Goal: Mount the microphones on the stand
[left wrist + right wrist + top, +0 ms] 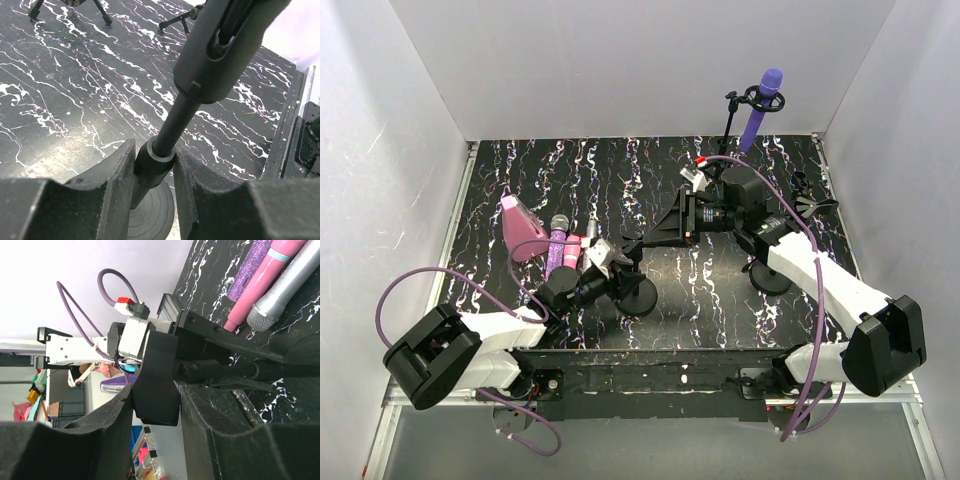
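Note:
A black stand with a round base stands in the middle of the table. My left gripper is shut on the collar of its pole, well above the base. The stand's black clip holder sits between the jaws of my right gripper, which is shut on it. A purple microphone stands clipped in another stand at the back right. Glittery pink-purple, pink and silver-grey microphones lie side by side at the left.
A pink wedge-shaped object lies left of the loose microphones. A second round base and a small tripod stand on the right, by my right arm. White walls close in the marbled black table.

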Controlling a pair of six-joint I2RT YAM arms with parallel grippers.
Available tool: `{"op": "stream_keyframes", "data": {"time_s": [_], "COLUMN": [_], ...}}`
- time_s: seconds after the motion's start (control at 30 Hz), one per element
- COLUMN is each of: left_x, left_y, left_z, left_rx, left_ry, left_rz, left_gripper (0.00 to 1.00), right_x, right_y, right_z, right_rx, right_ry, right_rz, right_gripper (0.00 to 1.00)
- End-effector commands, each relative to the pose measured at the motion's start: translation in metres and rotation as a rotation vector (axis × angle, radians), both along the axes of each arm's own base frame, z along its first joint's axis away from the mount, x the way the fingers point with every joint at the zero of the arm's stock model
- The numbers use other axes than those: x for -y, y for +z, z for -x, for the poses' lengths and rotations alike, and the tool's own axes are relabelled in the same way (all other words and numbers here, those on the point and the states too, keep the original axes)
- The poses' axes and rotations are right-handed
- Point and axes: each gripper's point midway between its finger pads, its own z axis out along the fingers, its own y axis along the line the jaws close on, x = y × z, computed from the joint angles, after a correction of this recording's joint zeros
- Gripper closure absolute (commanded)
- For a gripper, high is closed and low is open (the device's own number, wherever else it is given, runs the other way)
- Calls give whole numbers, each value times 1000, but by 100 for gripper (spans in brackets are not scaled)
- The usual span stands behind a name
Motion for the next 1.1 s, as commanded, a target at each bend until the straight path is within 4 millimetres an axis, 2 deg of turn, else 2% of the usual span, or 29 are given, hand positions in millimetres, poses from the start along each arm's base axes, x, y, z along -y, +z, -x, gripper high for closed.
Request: {"op": "stream_keyframes", "data": {"time_s": [0.0, 0.07, 0.13, 0.27, 0.4, 0.47, 0.5, 0.6, 0.7, 0.83, 0.93, 1.07], "left_x": [-24, -23, -18, -13, -14, -16, -17, -21, -25, -32, -41, -57], "left_y": [-10, -8, -5, 3, 9, 12, 14, 21, 32, 45, 50, 60], "left_z": [-15, -15, -15, -16, -16, -15, -15, -14, -11, -4, 1, 4], "left_rx": [-36, -33, -30, -28, -22, -20, -17, -10, -3, -31, -69, -109], "left_ry": [149, 138, 118, 99, 100, 106, 111, 120, 119, 119, 132, 192], "left_rz": [-9, -10, -12, -10, -8, -8, -6, -8, -14, -67, -119, -156], "left_gripper": [82, 80, 76, 53, 32, 24, 21, 11, 2, 2, 2, 2], "right_x": [17, 14, 10, 5, 9, 12, 14, 20, 27, 47, 62, 79], "right_y": [-59, -48, -32, 2, 34, 45, 49, 56, 55, 51, 53, 47], "right_z": [9, 7, 5, 0, -2, -1, 0, 4, 9, 21, 32, 30], "right_rx": [-196, -171, -134, -11, 92, 130, 148, 218, 327, 558, 666, 808], "right_ry": [-35, -18, 13, 67, 98, 115, 117, 132, 168, 258, 314, 314], "right_rz": [140, 118, 88, 39, -4, -22, -22, -30, -20, -7, -17, 52], "right_gripper": [84, 82, 72, 43, 26, 24, 18, 15, 13, 11, 9, 9]}}
